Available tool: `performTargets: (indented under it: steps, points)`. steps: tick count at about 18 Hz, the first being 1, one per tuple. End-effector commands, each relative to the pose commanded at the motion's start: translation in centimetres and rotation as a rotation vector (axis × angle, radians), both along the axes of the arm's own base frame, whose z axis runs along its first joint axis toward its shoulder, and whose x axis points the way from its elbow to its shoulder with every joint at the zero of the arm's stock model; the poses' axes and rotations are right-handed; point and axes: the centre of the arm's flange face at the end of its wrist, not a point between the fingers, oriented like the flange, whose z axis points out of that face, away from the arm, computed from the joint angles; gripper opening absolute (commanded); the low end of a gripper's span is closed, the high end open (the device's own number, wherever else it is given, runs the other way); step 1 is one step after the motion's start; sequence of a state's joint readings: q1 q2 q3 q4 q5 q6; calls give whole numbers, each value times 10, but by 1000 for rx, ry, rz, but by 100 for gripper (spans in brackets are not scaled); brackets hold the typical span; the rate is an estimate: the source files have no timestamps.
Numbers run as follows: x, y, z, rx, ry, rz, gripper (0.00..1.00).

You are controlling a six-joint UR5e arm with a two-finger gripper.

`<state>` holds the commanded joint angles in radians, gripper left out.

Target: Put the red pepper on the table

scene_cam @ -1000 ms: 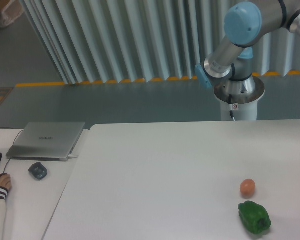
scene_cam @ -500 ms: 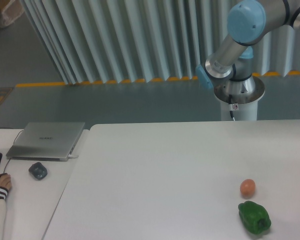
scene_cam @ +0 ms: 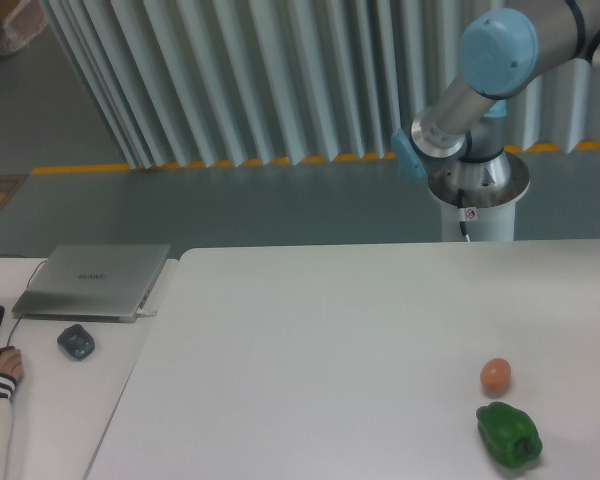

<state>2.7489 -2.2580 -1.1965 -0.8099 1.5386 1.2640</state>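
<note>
From my seat the red pepper was nowhere in view, and neither was the pincer; only the arm (scene_cam: 480, 75), grey tube with pale blue joint caps, ran off the upper right corner above its round base (scene_cam: 477, 190), so I could not tell whether the pincer was wide, narrow or holding anything. The table (scene_cam: 310, 340) was a plain matte white slab with a straight near-left edge. On it, at the right, sat a glossy lumpy green pepper (scene_cam: 508, 434) and, just beside it, a smooth orange-pink ball (scene_cam: 495, 375). I judged the red pepper would be light, waxy and slippery, firm but hollow, best taken across its broad shoulders and not by the stem. A laptop (scene_cam: 95, 280) and mouse (scene_cam: 76, 341) lay on the desk (scene_cam: 80, 400) at left.
</note>
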Motion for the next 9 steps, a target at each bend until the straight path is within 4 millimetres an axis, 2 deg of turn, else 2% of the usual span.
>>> performTargets:
  steps: [9]
  points:
    - [6,12,-17,-6,-24,-9,100]
